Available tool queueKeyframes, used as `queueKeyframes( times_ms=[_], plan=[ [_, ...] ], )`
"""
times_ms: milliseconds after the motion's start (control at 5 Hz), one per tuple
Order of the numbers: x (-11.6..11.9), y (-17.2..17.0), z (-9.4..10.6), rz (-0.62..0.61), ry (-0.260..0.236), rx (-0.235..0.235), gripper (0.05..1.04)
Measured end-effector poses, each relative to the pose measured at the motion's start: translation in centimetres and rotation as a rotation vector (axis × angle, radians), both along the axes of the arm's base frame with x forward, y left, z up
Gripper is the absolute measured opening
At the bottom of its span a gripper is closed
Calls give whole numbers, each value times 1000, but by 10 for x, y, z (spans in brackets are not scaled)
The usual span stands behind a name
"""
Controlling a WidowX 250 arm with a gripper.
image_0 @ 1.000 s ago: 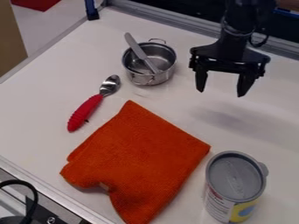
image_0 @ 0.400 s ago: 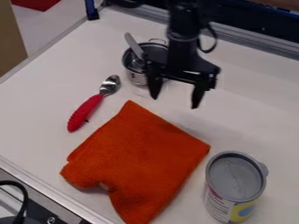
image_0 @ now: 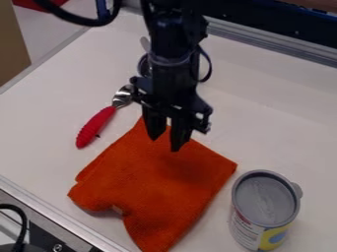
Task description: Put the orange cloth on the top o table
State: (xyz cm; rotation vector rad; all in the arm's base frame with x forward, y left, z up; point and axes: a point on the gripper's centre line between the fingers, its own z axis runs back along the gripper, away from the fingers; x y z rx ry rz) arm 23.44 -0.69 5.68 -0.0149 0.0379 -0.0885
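The black gripper (image_0: 165, 143) hangs over the upper part of the orange cloth, its two fingers pointing down with a narrow gap between them and nothing held. A shadow falls on the cloth just below the fingertips. Spread fairly flat on the white table (image_0: 276, 118), the orange cloth (image_0: 148, 182) has a folded, uneven lower left edge. Its top corner is partly behind the gripper.
A red-handled spoon (image_0: 99, 123) lies left of the gripper. Behind the arm, the metal pot (image_0: 143, 66) is mostly hidden. A can (image_0: 263, 211) stands right of the cloth.
From the upper right, the gripper has moved left and toward the cloth, passing in front of the pot. Its fingers now appear closer together. The cloth has kept its place and shape.
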Motion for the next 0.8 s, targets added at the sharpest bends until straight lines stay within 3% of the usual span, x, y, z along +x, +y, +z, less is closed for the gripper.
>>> queueKeyframes(
  times_ms=[200,400,600,800],
  plan=[
    [-6,1,-11,-100,54,8,182],
    [-17,2,-24,-140,54,8,59],
    [-14,3,-28,-176,54,-8,52],
    [-6,1,-40,-160,-4,-35,52]
  ],
)
